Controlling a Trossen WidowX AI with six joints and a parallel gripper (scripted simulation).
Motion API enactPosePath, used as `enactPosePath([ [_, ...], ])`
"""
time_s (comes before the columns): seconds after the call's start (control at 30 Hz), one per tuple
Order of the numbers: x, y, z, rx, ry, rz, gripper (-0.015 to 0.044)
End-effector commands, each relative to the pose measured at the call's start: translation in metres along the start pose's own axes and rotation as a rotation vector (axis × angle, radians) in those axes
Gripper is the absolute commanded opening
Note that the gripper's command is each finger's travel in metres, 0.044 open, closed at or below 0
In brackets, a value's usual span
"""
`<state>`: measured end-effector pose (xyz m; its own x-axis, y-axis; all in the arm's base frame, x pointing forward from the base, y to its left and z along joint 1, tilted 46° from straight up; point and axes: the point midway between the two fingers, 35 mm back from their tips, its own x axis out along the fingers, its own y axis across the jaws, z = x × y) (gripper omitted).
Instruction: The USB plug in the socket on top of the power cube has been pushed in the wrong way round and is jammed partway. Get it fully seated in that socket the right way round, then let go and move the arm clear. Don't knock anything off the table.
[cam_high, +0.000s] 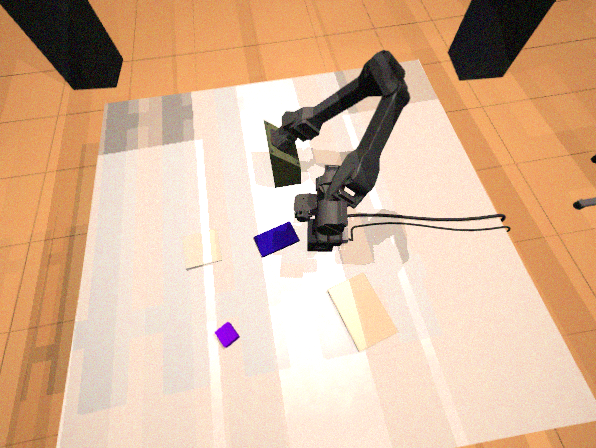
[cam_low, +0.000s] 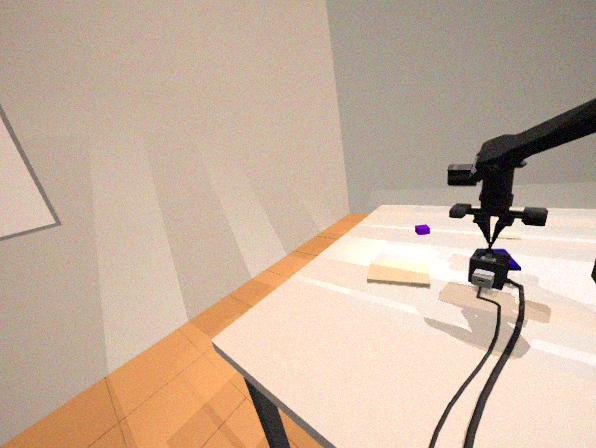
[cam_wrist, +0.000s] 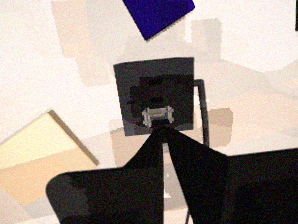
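USB plug (cam_low: 490, 255) (cam_wrist: 158, 118): we take it to be the small metallic piece on top of the power cube (cam_high: 315, 244) (cam_low: 489, 266) (cam_wrist: 150, 80), right under the fingertips. How deep it sits, and which way round, we cannot tell. The gripper (cam_high: 331, 212) (cam_low: 490, 246) (cam_wrist: 163, 133) is nearly closed, pinching something thin, most likely that plug.

Risks, as we judge them. If the jam is tight, an upward pull could lift or tip the cube rather than free the plug. So narrow a grip could slip, or let the plug twist out of line during the half turn. Pressing down before it is turned would only wedge it harder. In the exterior view, a grey block (cam_low: 483, 278) sits on the cube's near side with a thin cable (cam_low: 499, 320); a thicker cable (cam_low: 521, 305) leaves on the right (either could snag on a wide swing).

Pose: the forearm (cam_low: 555, 127) comes in from the right, the wrist bends over the cube, and the fingers point down, tapering together. Farther out, a blue slab (cam_high: 276, 239) (cam_low: 511, 260) (cam_wrist: 160, 15) lies just beyond the cube, a tan board (cam_high: 362, 312) (cam_low: 399, 272) (cam_wrist: 42, 155) to its left.
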<state>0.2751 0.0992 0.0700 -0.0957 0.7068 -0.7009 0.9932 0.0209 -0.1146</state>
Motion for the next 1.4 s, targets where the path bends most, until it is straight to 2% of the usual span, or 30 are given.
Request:
enactPosePath([
  [0.0, 0.0008, 0.0001, 0.0000, 0.004, 0.002, 0.001, 0.0000],
  [1.37, 0.0057, 0.0001, -0.0001, 0.004, 0.002, 0.001, 0.0000],
])
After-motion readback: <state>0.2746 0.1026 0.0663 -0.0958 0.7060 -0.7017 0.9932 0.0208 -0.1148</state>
